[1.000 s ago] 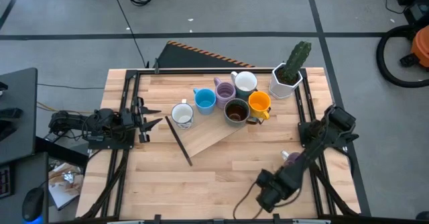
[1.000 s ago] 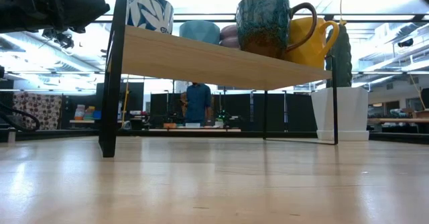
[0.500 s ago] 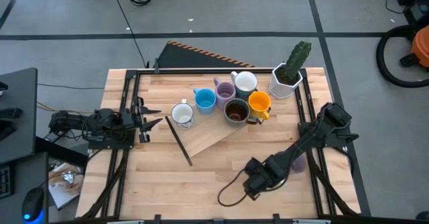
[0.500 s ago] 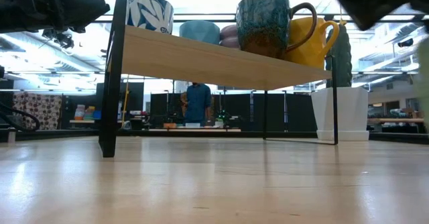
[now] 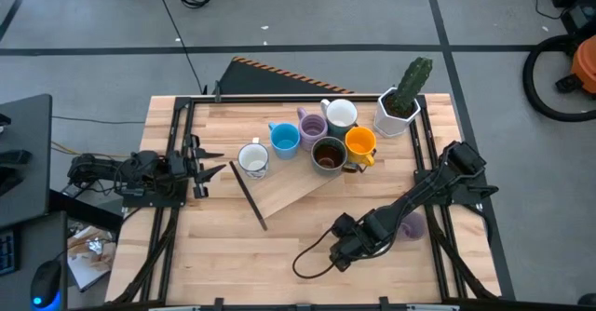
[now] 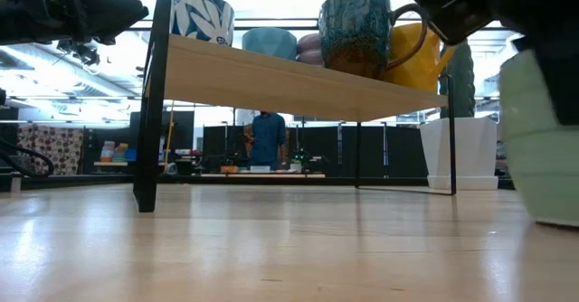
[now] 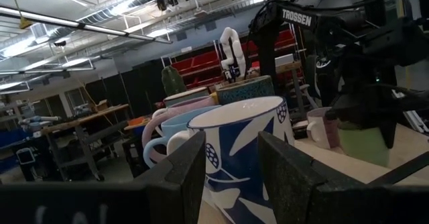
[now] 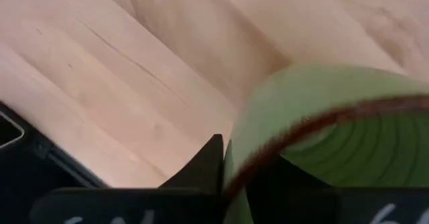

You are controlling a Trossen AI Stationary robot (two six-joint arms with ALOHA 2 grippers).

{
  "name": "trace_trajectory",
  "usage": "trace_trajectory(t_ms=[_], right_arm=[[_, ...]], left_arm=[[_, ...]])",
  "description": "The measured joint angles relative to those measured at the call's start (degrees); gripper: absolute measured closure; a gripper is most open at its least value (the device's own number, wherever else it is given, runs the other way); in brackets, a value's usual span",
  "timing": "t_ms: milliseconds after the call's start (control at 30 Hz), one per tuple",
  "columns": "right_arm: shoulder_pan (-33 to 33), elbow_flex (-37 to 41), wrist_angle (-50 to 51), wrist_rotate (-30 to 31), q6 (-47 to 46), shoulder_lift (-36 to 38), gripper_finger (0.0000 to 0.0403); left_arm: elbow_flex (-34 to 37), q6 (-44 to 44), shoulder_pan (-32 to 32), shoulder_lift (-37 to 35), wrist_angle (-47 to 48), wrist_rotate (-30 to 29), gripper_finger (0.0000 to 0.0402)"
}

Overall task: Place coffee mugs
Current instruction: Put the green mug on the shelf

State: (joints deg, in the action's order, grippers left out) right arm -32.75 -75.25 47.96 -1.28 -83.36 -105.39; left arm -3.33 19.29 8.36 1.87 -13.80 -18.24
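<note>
My right gripper [image 5: 343,244] is over the table's near middle, shut on a pale green mug [image 6: 543,139]; in the high view the arm hides that mug. A lavender mug [image 5: 411,223] stands on the table under the right arm. On a low wooden shelf [image 5: 284,195] stand a white mug with blue leaves [image 5: 251,157], a blue mug [image 5: 284,140], a lavender mug [image 5: 312,125], a white mug [image 5: 341,114], a dark mug [image 5: 328,155] and an orange mug [image 5: 360,143]. My left gripper [image 5: 212,167] waits open at the table's left edge, facing the leaf mug [image 7: 241,150]. My right gripper holds the green mug by its brown-edged rim [image 8: 295,133], one finger inside the mug and one finger [image 8: 209,160] outside its wall, coming from above. The mug hangs upright below the fingers, its base [image 6: 552,219] close to the table; whether it touches, I cannot tell.
A white faceted pot with a cactus [image 5: 400,106] stands at the far right corner beside the shelf. Black frame rails [image 5: 177,134] run along the table's left and right sides. Bare wood [image 5: 251,255] lies near and left of the right gripper. A person [image 6: 267,137] stands far behind the table.
My right arm has carried the green mug from the near right corner toward the table's left and a little farther from the near edge, leaving the lavender mug uncovered. In the low view the mug has come into the picture at its right side.
</note>
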Motion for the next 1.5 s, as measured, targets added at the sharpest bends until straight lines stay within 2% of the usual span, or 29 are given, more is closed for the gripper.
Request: trace_trajectory(t_ms=[233, 433, 800, 900, 1000, 1167, 1333, 1500], right_arm=[[0.24, 0.03, -2.12, 2.42, 0.81, -0.06, 0.0276], [1.19, -0.04, -1.23, 0.12, 0.65, -0.03, 0.0229], [0.58, -9.27, 15.05, -1.00, 3.60, 0.18, 0.0201], [0.50, -9.52, 14.92, 0.00, 5.45, 0.18, 0.0186], [0.50, -9.51, 15.28, -1.63, 6.91, 0.31, 0.0169], [-0.87, -10.22, 17.20, -0.18, 5.83, 3.30, 0.0139], [-6.29, -10.21, 24.34, 1.82, 1.71, 4.56, 0.0120], [-12.14, -8.86, 25.15, 3.40, -2.54, 4.56, 0.0129]], left_arm=[[0.00, -0.06, 0.00, 0.00, -0.03, 0.00, 0.0260], [0.00, -0.45, 0.02, 0.00, -0.04, 0.00, 0.0260], [0.00, -0.17, 0.01, 0.00, -0.04, 0.02, 0.0260], [0.00, -0.16, 0.01, -0.02, -0.04, 0.01, 0.0260], [0.00, -0.13, 0.00, -0.02, -0.02, 0.00, 0.0260], [0.00, 0.01, 0.01, -0.02, -0.03, 0.00, 0.0260], [0.00, 0.02, 0.00, -0.02, 0.02, 0.00, 0.0260], [0.00, 0.02, 0.02, -0.02, 0.25, 0.00, 0.0260]])
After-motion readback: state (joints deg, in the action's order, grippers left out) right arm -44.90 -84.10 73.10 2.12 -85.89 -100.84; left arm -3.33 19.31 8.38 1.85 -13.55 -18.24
